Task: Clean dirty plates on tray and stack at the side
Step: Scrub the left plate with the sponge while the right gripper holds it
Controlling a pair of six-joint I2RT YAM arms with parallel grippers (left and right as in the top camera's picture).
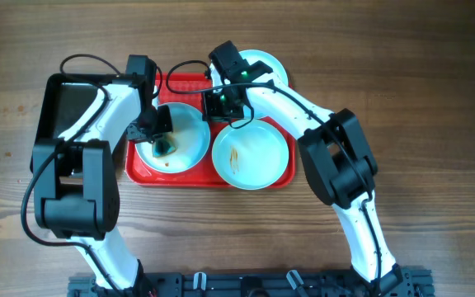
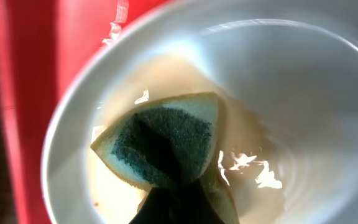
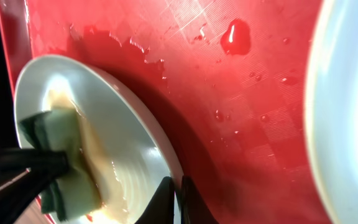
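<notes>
We are near the start; our left hand (image 1: 163,137) squeezes a sponge (image 2: 166,140) down in the first plate (image 1: 193,142) on the tray (image 1: 138,170); our right hand (image 3: 174,196) pinches that plate's rim tight; the second plate (image 1: 261,162) has a brown smear; we see no stack at the side yet.

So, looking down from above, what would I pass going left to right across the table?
Black tray → plate being scrubbed → smeared plate.
</notes>
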